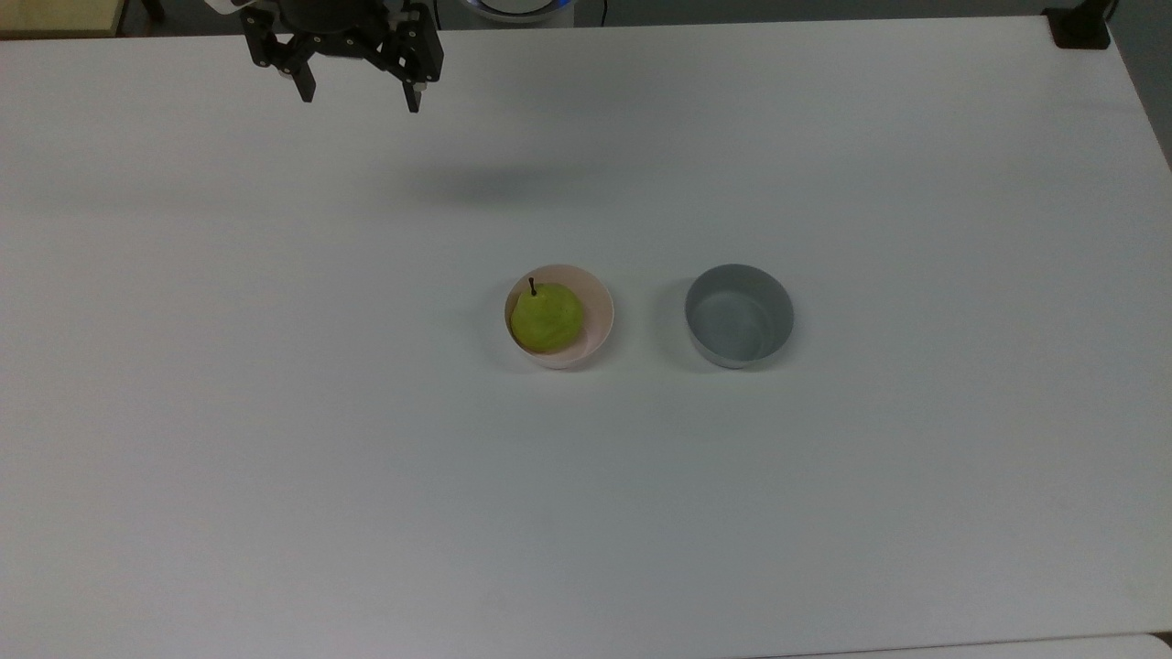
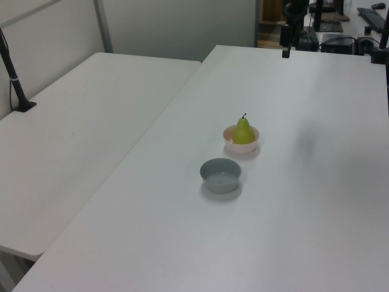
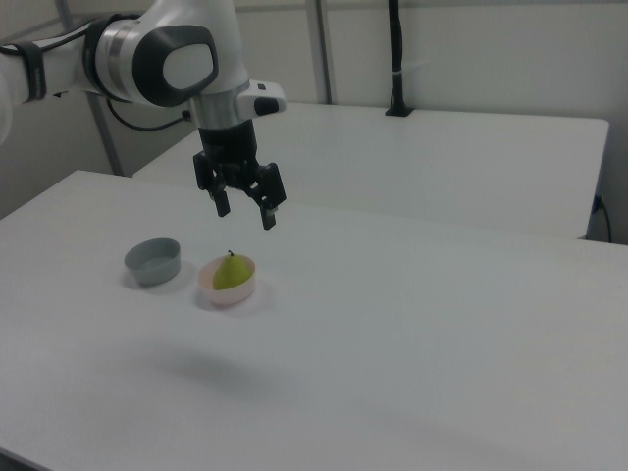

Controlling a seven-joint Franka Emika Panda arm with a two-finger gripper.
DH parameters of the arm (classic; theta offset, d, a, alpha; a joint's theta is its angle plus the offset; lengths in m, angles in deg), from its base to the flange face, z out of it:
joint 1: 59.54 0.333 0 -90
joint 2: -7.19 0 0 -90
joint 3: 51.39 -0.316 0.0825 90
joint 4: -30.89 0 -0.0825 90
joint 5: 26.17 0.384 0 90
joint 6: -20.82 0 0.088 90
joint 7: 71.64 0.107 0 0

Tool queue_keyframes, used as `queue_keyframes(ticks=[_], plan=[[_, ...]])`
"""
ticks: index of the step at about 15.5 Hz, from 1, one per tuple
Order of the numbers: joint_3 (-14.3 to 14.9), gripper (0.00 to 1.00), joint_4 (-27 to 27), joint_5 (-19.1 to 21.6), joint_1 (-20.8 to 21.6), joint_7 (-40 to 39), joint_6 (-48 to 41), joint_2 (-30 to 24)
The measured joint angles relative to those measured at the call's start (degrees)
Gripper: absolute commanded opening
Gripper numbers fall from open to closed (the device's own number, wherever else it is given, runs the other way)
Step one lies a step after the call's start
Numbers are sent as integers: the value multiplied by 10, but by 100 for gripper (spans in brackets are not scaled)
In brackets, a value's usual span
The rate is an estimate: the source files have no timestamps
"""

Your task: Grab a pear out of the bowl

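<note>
The claw (image 1: 359,99) hangs in the air with its two fingers (image 3: 267,219) spread wide apart, gripping nothing and touching nothing, well apart from both bowls. The pear (image 1: 546,317) sits upright in the pale pink bowl (image 1: 599,311) near the middle of the white table (image 1: 275,412), its dark stem pointing up. A grey bowl (image 1: 740,316) stands near the pink one, on the top view's right, with a gap of bare table between them.

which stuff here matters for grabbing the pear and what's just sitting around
Part of the job:
pear, sitting in the pink bowl
pink bowl
gripper, open, hanging high and away from the bowl

Just lying about:
grey bowl, empty, beside the pink one
</note>
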Motion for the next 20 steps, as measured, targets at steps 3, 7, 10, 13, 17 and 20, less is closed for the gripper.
queue_keyframes(ticks=[3,7,10,13,17,20], plan=[[7,100,-2,-1,0,0,0,0],[18,100,-5,-1,0,-4,0,-1],[18,100,-5,-1,0,-9,0,-1],[18,100,-5,-1,0,-12,0,-1],[18,100,-5,-1,4,-14,0,0],[19,100,-2,-1,20,-14,-1,5]])
